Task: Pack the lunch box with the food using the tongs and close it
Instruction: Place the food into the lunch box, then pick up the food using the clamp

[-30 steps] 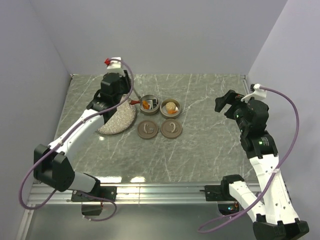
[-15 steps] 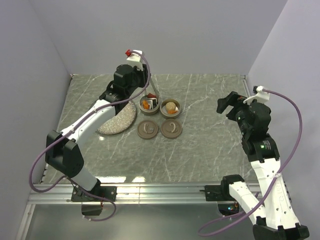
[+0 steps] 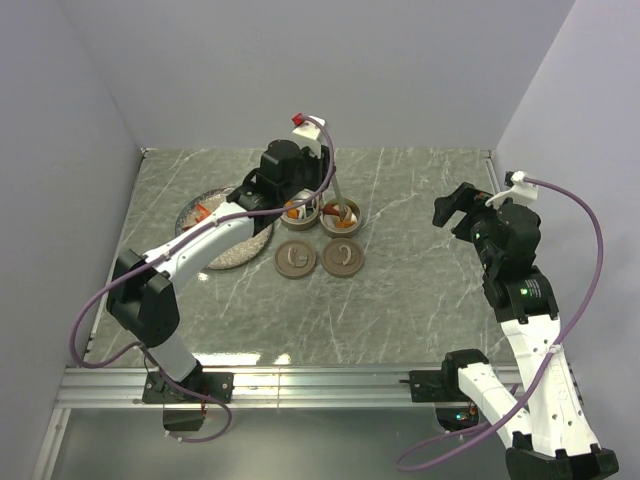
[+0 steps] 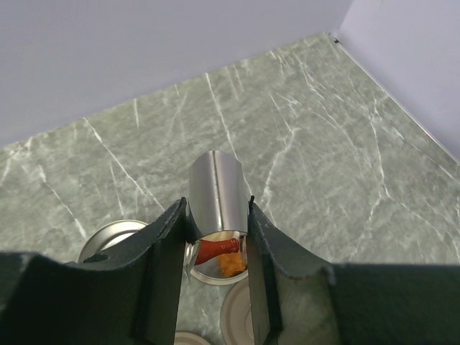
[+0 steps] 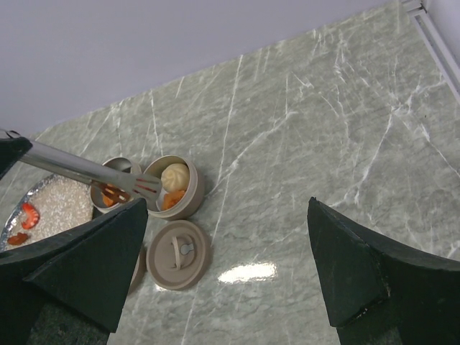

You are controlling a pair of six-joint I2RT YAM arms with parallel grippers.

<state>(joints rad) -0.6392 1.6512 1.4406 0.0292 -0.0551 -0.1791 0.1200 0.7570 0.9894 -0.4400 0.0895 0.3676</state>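
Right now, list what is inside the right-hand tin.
A white bun and an orange piece lie in the right-hand tin. The tongs, pinching a red piece, overlap its left rim and hide whatever lies beneath them.

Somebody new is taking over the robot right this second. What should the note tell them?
Left pincer: shut on the tongs, which grip a red piece over the tins.
Right pincer: open, empty, off to the right.
Done: left tin and right tin each hold some food.
Left to do: drop this piece in, fetch the pieces on the plate, then fit both lids, which lie in front of the tins.
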